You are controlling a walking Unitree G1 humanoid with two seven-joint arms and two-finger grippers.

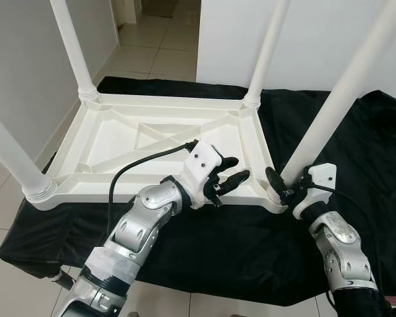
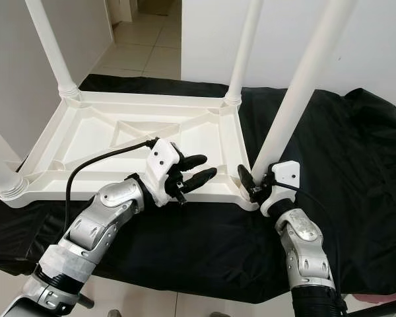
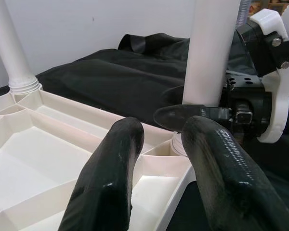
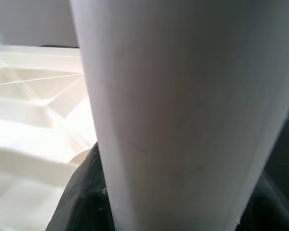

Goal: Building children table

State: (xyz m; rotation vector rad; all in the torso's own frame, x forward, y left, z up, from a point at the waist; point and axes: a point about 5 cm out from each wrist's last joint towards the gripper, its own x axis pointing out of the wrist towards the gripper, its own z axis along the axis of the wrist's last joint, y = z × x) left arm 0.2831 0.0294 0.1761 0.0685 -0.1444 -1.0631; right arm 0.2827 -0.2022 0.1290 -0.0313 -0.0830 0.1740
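A white plastic children's table (image 1: pixel 119 142) lies upside down on a black cloth, its legs pointing up. My right gripper (image 1: pixel 287 185) is shut on the near right leg (image 1: pixel 336 99), low down where it meets the corner socket. Seen from the right wrist, that leg (image 4: pixel 183 96) sits between the black fingers (image 4: pixel 82 192). My left gripper (image 1: pixel 237 168) is open and holds nothing. It hovers over the table's near edge, a little left of that corner, with its fingers (image 3: pixel 111 178) pointing toward the leg (image 3: pixel 214 48) and the right gripper (image 3: pixel 250 96).
Three other legs stand in their sockets: far left (image 1: pixel 72 46), far right (image 1: pixel 267 49) and near left (image 1: pixel 10 155). The black cloth (image 1: pixel 237 244) spreads wide to the right. Tiled floor (image 1: pixel 158 39) and white walls lie behind.
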